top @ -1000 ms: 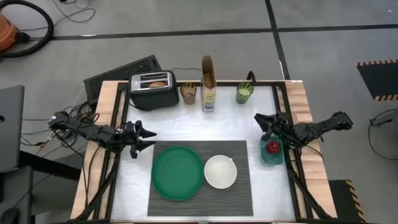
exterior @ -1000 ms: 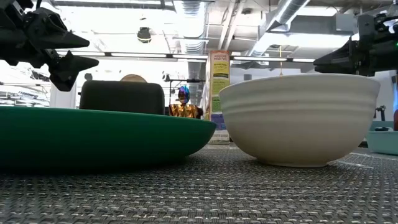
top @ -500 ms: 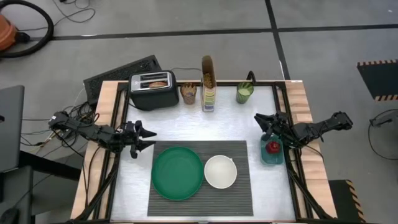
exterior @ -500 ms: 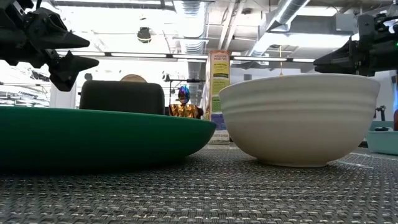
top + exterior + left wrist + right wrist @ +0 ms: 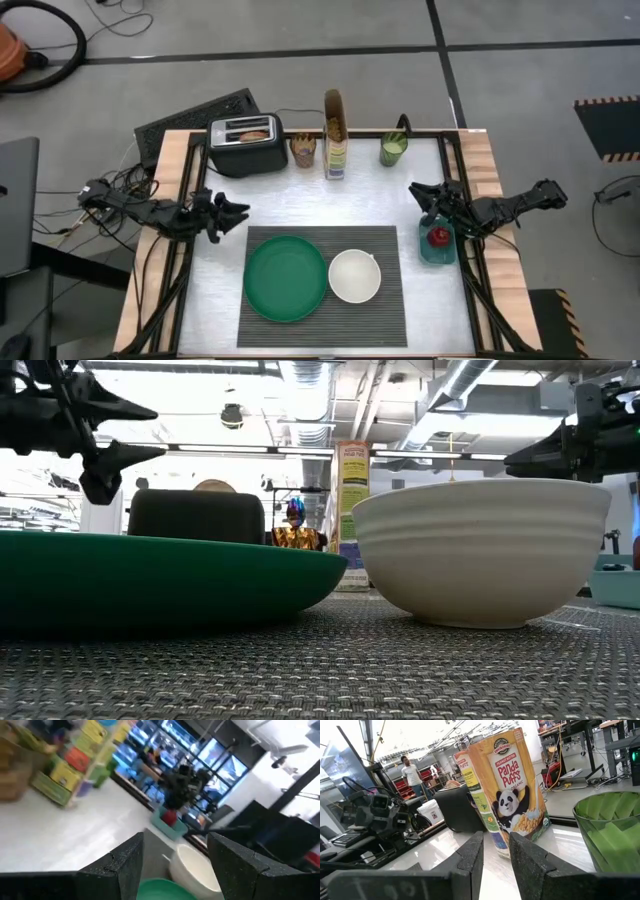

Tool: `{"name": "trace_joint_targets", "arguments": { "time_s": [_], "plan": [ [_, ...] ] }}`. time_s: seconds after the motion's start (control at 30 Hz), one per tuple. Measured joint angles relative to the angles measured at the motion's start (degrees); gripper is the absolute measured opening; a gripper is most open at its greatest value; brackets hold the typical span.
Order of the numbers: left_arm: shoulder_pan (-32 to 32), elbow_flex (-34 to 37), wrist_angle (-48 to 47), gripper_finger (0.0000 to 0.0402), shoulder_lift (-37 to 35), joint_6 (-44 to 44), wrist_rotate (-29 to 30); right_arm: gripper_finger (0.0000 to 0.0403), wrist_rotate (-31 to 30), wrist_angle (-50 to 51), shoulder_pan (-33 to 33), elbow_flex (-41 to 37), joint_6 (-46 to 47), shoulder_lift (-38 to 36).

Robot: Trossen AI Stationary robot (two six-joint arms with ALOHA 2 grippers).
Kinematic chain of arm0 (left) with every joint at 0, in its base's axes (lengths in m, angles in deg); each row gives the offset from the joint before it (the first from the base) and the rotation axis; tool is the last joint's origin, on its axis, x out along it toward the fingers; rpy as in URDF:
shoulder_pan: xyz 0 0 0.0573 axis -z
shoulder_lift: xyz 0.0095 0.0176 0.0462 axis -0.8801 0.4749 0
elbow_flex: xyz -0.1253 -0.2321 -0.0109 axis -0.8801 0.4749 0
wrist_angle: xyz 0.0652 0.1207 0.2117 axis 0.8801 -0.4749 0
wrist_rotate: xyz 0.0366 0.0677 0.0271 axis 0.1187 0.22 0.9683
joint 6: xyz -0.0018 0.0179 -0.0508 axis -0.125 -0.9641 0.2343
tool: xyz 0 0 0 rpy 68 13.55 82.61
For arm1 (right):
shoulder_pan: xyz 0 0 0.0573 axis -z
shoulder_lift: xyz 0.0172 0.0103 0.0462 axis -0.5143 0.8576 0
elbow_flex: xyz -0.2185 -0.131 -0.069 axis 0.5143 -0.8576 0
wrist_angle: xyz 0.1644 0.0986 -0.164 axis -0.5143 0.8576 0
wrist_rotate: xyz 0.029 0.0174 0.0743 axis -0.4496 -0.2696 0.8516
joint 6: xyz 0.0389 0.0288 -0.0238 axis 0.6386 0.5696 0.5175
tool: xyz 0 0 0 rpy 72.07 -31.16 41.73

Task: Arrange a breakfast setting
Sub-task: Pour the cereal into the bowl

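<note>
The dark grey ribbed placemat [image 5: 322, 300] lies at the table's near middle. On it stand the green plate [image 5: 285, 278] and, to its right, the white bowl [image 5: 354, 276]. The bagel [image 5: 255, 133] sticks out of the black toaster's slot. The purple-and-blue spoon [image 5: 295, 512] stands in a brown cup [image 5: 303, 151]. The cereal box [image 5: 335, 135] stands upright at the far edge. My left gripper [image 5: 240, 215] is open and empty, in the air left of the plate. My right gripper [image 5: 413, 196] is open and empty, over the table's right side, pointing toward the cereal box [image 5: 512, 785].
The black toaster [image 5: 246, 142] stands at the far left and a green cup [image 5: 393, 150] at the far right. A teal dish with a red apple [image 5: 437, 240] sits at the right edge below my right arm. Bare table lies between the mat and the far row.
My left gripper has gone up and a little toward the table's far edge, still empty. The plate, the bowl and my right arm have kept still.
</note>
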Motion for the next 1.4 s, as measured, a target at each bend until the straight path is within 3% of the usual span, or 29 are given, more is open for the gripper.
{"name": "trace_joint_targets", "arguments": {
  "time_s": [0.23, 0.5, 0.63, 0.77, 0.9, 1.03, 1.13, 1.27, 1.4],
  "plan": [
    [0.0, -10.14, 1.24, 0.0239, 6.94, 2.75, -4.71, 0.0122, 0.0, 0.01, 0.0, -0.01, 0.0, 0.0],
    [0.01, -31.02, 9.75, 0.0294, 27.68, 2.69, -11.95, 0.0122, 0.0, 0.0, 0.0, -0.02, 0.0, 0.0],
    [0.02, -44.36, 11.38, 0.0296, 38.9, -4.1, -14.21, 0.0122, 0.0, 0.0, 0.0, -0.01, 0.0, 0.0],
    [0.02, -56.25, 11.55, 0.0297, 48.5, -13.32, -12.1, 0.0122, 0.01, -0.45, 0.0, 0.0, 0.51, 0.01],
    [0.0, -66.21, 8.4, 0.0297, 56.22, -16.13, -10.27, 0.0122, 0.98, -3.19, -0.09, 0.79, 11.08, -0.28],
    [0.4, -75.66, -6.67, 0.0297, 63.06, -10.91, -12.1, 0.0122, 10.42, -3.61, -0.02, 4.37, 19.56, -0.21],
    [1.65, -81.99, -17.78, 0.0297, 69.77, -7.7, -12.19, 0.0122, 24.9, -3.85, -0.02, 6.89, 20.6, -0.25],
    [1.99, -88.93, -28.27, 0.0297, 77.95, -5.61, -18.2, 0.0122, 41.58, -9.61, -0.16, 9.88, 22.37, -0.22],
    [3.34, -91.04, -39.93, 0.0297, 83.79, -1.75, -25.11, 0.0122, 43.89, -14.29, -0.91, 12.13, 22.53, -0.19]
  ]
}}
